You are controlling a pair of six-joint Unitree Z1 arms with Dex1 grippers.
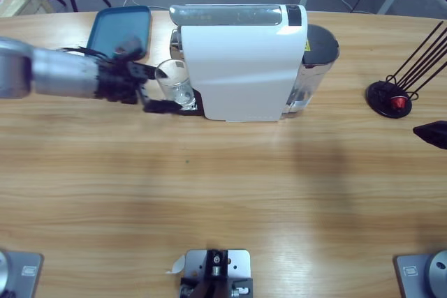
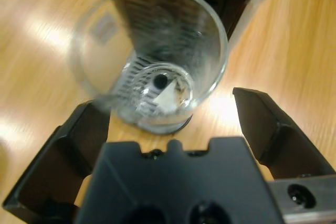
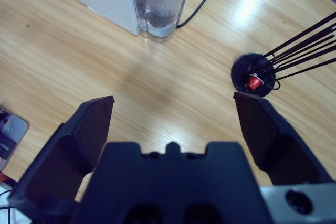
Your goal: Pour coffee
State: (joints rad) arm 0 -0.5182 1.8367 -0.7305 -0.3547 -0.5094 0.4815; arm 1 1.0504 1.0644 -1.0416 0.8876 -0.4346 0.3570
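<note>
- Risk 1: I judge the glass [image 2: 152, 59] could tip. It's clear, tall and light, standing on the coffee machine's black drip tray [image 1: 190, 102], right under the front of the white coffee machine [image 1: 241, 61]. If I shut the left claw [image 1: 155, 88] off-centre, one jaw hits first and shoves it sideways.
- Risk 2: glass is close against the machine body, so a push fwd w/ the claw could knock it into the housing or off the tray edge.
- Risk 3: smooth glass walls, slip likely if the grip is too light; too low a hold and it may pivot.
- Left claw [image 2: 170, 111]: jaws wide apart, one on either side of the glass base, glass sits between them. Left wrist view shows a gap on the right jaw's side; on the other side jaw and glass overlap, can't tell if touching. Not clamped, holds nothing.
- Glass looks empty, no coffee in it that I can see. It's near the desk's far edge, left of middle, just beside the teal tray [image 1: 120, 29].
- Right claw [image 3: 173, 121]: jaws wide apart, nothing between them, hovering over bare desk [image 3: 105, 66] near the right edge. Water tank [image 3: 157, 1] and a black capsule stand [image 3: 254, 74] w/ a red capsule [image 3: 254, 82] lie ahead of it.
</note>
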